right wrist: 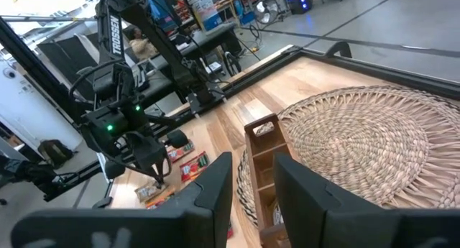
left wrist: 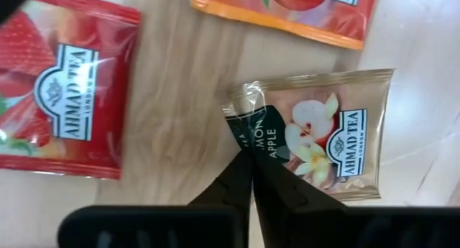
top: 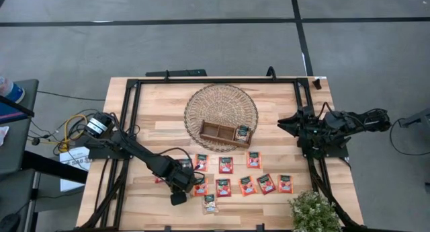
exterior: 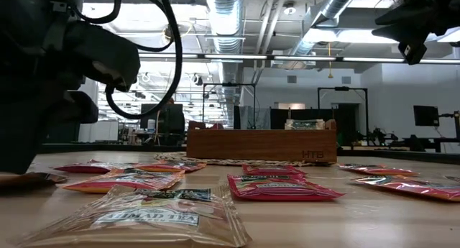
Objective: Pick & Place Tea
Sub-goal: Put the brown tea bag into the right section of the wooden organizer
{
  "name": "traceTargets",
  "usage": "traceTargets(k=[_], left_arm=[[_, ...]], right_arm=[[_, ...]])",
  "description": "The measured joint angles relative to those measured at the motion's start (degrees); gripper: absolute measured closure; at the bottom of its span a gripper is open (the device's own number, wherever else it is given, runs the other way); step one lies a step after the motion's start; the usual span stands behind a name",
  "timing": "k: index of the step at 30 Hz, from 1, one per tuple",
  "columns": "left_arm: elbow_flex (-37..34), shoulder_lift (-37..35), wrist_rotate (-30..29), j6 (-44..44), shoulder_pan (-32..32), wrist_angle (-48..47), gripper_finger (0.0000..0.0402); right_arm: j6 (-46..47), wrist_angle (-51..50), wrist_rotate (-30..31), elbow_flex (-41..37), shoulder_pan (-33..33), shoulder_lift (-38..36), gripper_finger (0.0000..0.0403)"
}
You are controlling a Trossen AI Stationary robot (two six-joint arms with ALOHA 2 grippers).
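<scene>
My left gripper (left wrist: 251,158) pinched on glossy beige sachet (left wrist: 316,136), crinkled foil, smooth pale wood table (left wrist: 180,97), my right gripper (right wrist: 251,177) parted, empty.

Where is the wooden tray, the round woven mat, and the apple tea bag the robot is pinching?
wooden tray (top: 216,130), high view, on its bare left compartment.
woven mat (top: 222,101), high view, on its bare weave.
apple tea sachet (left wrist: 338,133), left wrist view, on its pale label.

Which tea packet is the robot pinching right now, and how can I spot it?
Look at the wooden table, near its front edge where the tea packets lie in rows. The left gripper is shut on the edge of one sachet there. It is the beige one with a white flower and an apple slice on it, while its neighbours are red or orange, except for another beige one.
</scene>
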Motion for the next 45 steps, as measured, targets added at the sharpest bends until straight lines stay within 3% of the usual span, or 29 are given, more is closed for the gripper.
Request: traceTargets(k=[12, 20, 29, 33, 37, 45], left_arm=[[-0.1, -0.7, -2.0, 0.5, -0.2, -0.9, 0.0401], [-0.7, -6.5, -7.2, -1.4, 0.1, -7.7, 0.0401], [6.5, -9.8, -10.5, 0.5, 0.1, -16.1, 0.0401], [13.3, -9.9, -15.2, 4.2, 0.1, -22.6, 0.0401], [20.5, -9.9, -23.8, 10.6, 0.8, -29.6, 0.0401], [29.6, -9.5, -36.1, 29.6, 7.5, -29.8, 0.0401]], right_arm=[[0.0, -1.0, 0.1, 0.0, 0.0, 0.0, 0.031], [0.0, -1.0, 0.1, 0.0, 0.0, 0.0, 0.031], [1.2, -0.8, -0.1, 0.0, 0.0, 0.0, 0.031], [5.9, 0.3, -0.2, 0.0, 0.0, 0.0, 0.031], [5.5, 3.4, -3.0, 0.0, 0.0, 2.5, 0.031], [-0.7, 17.6, -7.6, 0.0, 0.0, 15.4, 0.031]])
